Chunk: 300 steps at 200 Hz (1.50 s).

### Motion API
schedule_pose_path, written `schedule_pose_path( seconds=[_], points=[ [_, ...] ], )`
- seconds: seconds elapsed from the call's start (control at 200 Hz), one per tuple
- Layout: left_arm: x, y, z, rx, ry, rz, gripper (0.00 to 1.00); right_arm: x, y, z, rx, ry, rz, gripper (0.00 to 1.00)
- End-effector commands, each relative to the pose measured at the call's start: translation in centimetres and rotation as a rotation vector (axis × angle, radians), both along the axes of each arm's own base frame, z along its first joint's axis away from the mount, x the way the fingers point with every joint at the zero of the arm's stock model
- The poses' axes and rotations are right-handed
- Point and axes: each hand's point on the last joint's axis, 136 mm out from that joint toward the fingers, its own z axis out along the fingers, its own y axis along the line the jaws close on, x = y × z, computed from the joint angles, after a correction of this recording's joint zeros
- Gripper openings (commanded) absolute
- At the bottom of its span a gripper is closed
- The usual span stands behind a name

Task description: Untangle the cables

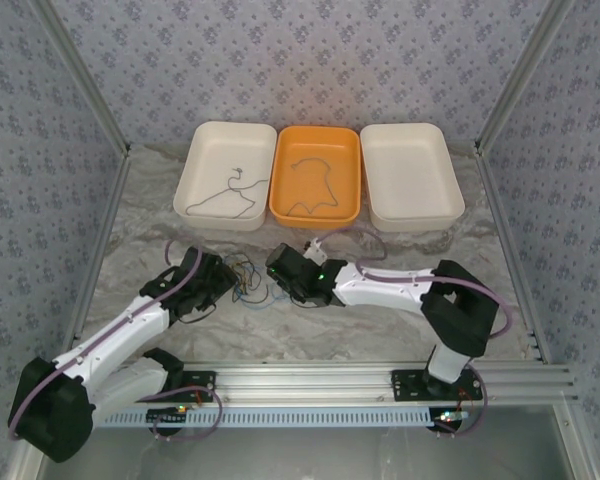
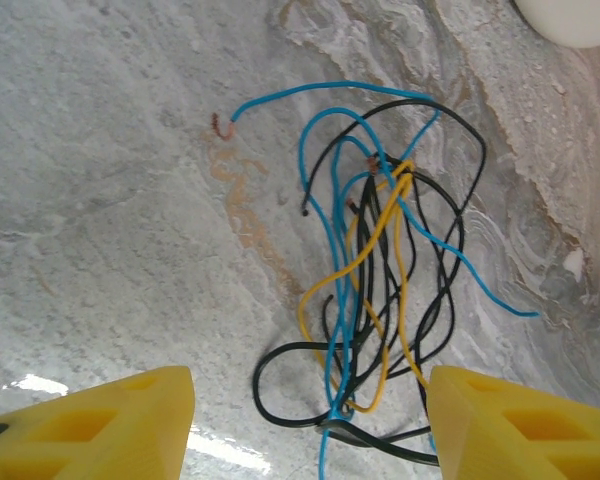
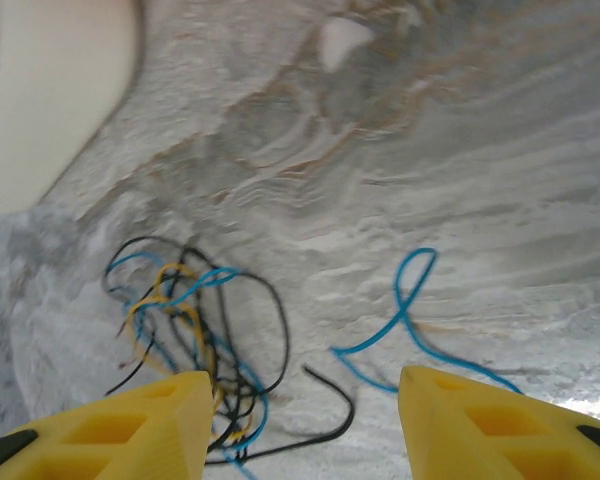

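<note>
A tangle of thin black, blue and yellow cables (image 1: 248,282) lies on the marbled tabletop between my two grippers. In the left wrist view the tangle (image 2: 380,270) spreads out ahead, and its lower strands run down between the two yellow fingers of my left gripper (image 2: 310,425), which stands open with the fingers clear of the wires. My right gripper (image 3: 300,425) is also open. The tangle (image 3: 185,320) sits by its left finger, a black wire end (image 3: 330,400) curls in the gap, and a blue strand (image 3: 410,305) loops towards its right finger.
Three trays stand in a row at the back. The white left tray (image 1: 205,140) holds one thin wire (image 1: 230,195), the orange middle tray (image 1: 320,135) holds another (image 1: 310,185), and the white right tray (image 1: 410,175) is bare. Patterned walls close in the sides.
</note>
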Motion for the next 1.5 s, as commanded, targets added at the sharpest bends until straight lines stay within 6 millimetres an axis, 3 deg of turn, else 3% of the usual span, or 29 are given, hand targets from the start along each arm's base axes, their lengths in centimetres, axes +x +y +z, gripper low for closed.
schedule_pose_path(
  seconds=[0.0, 0.255, 0.405, 0.5, 0.6, 0.705, 1.009, 1.174, 1.314, 1.459, 1.494],
  points=[
    [0.6, -0.8, 0.8, -0.026, -0.062, -0.054, 0.63, 0.7, -0.3, -1.9, 0.056, 0.102, -0.142, 0.54],
    [0.4, -1.3, 2.0, -0.057, -0.164, -0.131, 0.67, 1.7, 0.7, -3.9, 0.084, 0.175, -0.193, 0.53],
    [0.5, -1.6, 2.1, -0.057, -0.167, -0.15, 0.68, 2.6, 0.3, -5.0, 0.1, 0.193, -0.232, 0.43],
    [0.6, -1.6, 1.7, -0.052, -0.156, -0.151, 0.68, 2.9, 0.0, -5.5, 0.098, 0.209, -0.245, 0.3],
    [1.1, -2.3, 1.9, -0.072, -0.169, -0.173, 0.76, 2.8, -0.9, -5.6, 0.098, 0.2, -0.255, 0.0],
    [1.8, -3.6, 2.1, -0.121, -0.181, -0.227, 0.83, 3.0, -2.3, -4.2, 0.044, 0.128, -0.226, 0.0],
    [3.9, -2.4, -0.8, -0.086, -0.004, -0.172, 0.8, 2.7, -5.3, -1.6, -0.036, 0.011, -0.179, 0.0],
    [5.9, -3.2, -2.2, -0.09, 0.023, -0.156, 0.66, 2.6, -6.5, -0.3, -0.053, -0.022, -0.176, 0.0],
    [6.8, -3.0, -4.7, -0.028, 0.09, -0.147, 0.46, 2.5, -8.2, 1.7, -0.073, -0.074, -0.179, 0.0],
    [7.1, -1.5, -6.3, 0.06, 0.128, -0.099, 0.05, 2.4, -11.5, 4.9, -0.123, -0.155, -0.189, 0.0],
    [6.9, -0.7, -6.2, 0.092, 0.134, -0.076, 0.0, 2.4, -12.7, 5.6, -0.139, -0.181, -0.196, 0.0]
  ],
)
